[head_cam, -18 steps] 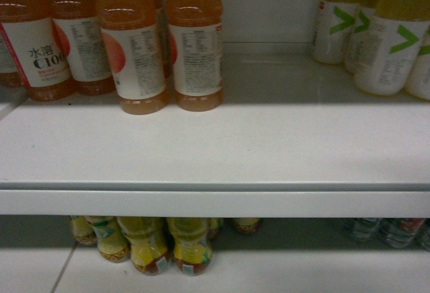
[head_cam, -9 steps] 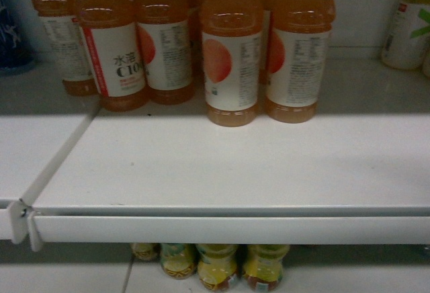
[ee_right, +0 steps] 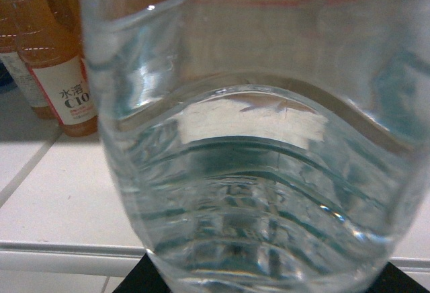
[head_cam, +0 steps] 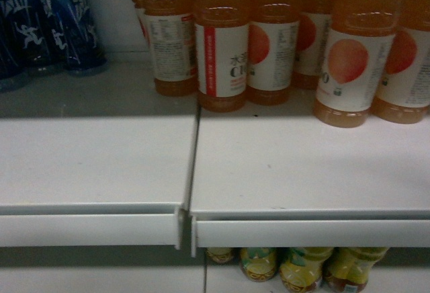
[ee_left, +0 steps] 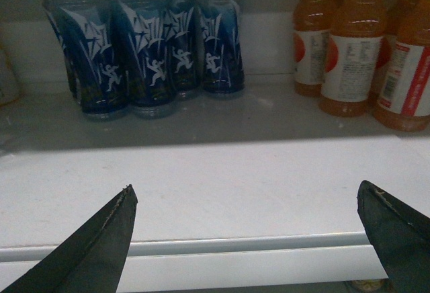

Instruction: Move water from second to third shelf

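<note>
Colours on your shelf

You see orange drink bottles [head_cam: 222,44] with white labels bearing an orange-red circle and a red stripe, dark blue bottles [ee_left: 144,51] patterned with white running figures, a white shelf [head_cam: 94,165], yellow-green bottles [head_cam: 302,269] below, and your clear ribbed water bottle [ee_right: 262,138].

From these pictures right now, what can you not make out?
- Right wrist view: the water bottle fills the frame; its cap and label are cut off, the right tool hidden behind it.
- Head view: neither tool shows.
- Left wrist view: left tool tips only.
- Head view: lower-shelf bottles cut off.
</note>
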